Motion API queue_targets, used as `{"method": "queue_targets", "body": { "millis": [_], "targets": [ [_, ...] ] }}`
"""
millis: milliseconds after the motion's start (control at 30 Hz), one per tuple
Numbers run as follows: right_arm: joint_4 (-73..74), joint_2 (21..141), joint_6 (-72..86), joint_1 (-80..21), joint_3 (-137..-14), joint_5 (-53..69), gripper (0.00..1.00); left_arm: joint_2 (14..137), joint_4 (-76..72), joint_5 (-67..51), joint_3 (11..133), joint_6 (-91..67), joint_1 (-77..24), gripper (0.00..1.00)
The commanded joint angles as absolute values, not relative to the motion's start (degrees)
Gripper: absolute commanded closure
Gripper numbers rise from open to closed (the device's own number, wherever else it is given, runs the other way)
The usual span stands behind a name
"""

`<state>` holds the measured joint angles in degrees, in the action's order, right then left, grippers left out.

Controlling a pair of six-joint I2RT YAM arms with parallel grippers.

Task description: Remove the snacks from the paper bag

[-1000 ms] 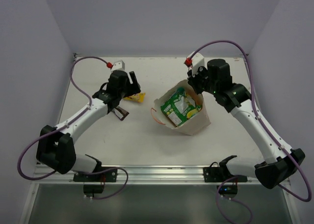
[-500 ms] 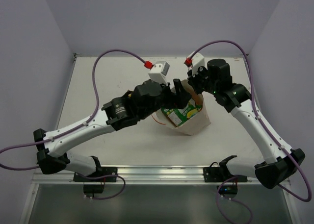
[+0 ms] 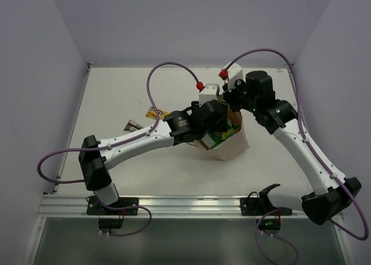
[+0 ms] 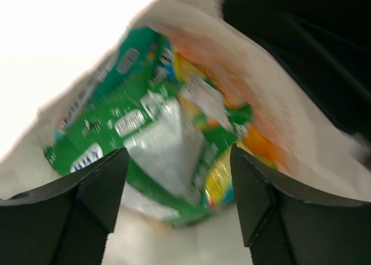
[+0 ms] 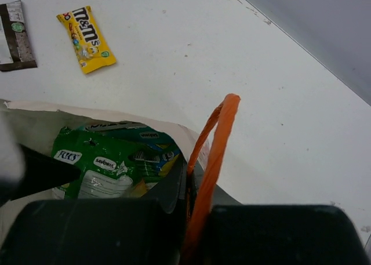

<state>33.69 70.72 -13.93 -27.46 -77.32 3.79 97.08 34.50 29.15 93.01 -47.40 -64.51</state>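
Observation:
The beige paper bag (image 3: 232, 146) stands right of the table's middle with its mouth open. My right gripper (image 3: 233, 100) is shut on its far rim, beside the orange handle (image 5: 215, 143). My left gripper (image 4: 177, 184) hangs open over the mouth, with nothing between its fingers. Below it in the bag lies a green-white pouch (image 4: 151, 143), with an orange-yellow pouch (image 4: 258, 146) beside it. The green pouch (image 5: 107, 160) also shows in the right wrist view. Two snacks lie on the table to the left: a yellow packet (image 3: 155, 112) and a dark brown bar (image 3: 132, 125).
My left forearm (image 3: 139, 142) stretches across the table's middle toward the bag. Purple cables loop above both arms. Grey walls close in the table at the back and sides. The yellow packet (image 5: 87, 39) and brown bar (image 5: 14, 36) lie beyond the bag's rim.
My left arm has swung right from the yellow packet to the bag's mouth, leaving packet and brown bar on the table. Its jaws stand slightly narrower. The right arm has not moved.

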Motion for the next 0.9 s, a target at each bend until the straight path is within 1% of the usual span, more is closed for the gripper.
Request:
{"method": "queue_targets", "body": {
  "millis": [0,33,133,200,300,333,367,400,567,733,833,867],
  "targets": [
    [24.3,66.3,-13.3,-28.1,-78.2,4.9,1.0,100.1,35.2,31.8,95.1,-46.9,-62.0,0.26],
    [24.2,66.3,-13.3,-28.0,-78.0,4.9,1.0,100.7,35.2,31.4,95.4,-46.7,-61.4,0.29],
    [24.0,66.1,-13.4,-28.0,-77.7,4.7,1.0,101.7,34.8,30.6,94.0,-47.5,-60.5,0.3],
    [23.7,66.2,-13.4,-28.1,-77.4,4.6,1.0,100.6,30.9,29.3,91.3,-47.6,-60.5,0.33],
    [23.6,66.1,-13.5,-28.0,-77.3,4.1,1.0,99.1,30.0,29.0,88.7,-48.6,-60.5,0.64],
    [23.7,66.2,-13.6,-28.1,-77.3,4.0,1.0,98.6,30.2,29.1,88.5,-49.0,-60.5,0.85],
    [23.7,66.2,-13.7,-28.0,-77.4,4.0,1.0,97.3,30.5,29.4,88.4,-49.0,-60.5,0.93],
    [23.7,66.2,-13.8,-28.1,-77.3,3.9,1.0,96.3,30.4,29.8,88.0,-49.0,-60.5,0.99],
    [23.8,66.1,-14.2,-28.0,-77.0,2.3,1.0,87.5,31.0,30.0,90.3,-45.4,-60.4,1.0],
    [23.6,65.8,-14.8,-28.0,-76.0,0.5,1.0,79.3,36.1,31.5,99.1,-38.9,-59.5,1.0],
    [23.6,65.5,-14.6,-28.1,-75.8,0.4,1.0,76.5,41.1,35.5,102.1,-35.9,-56.9,1.0],
    [23.6,65.5,-14.6,-28.0,-75.8,0.3,1.0,75.9,42.3,36.3,102.0,-35.5,-53.0,1.0]
  ]
}}
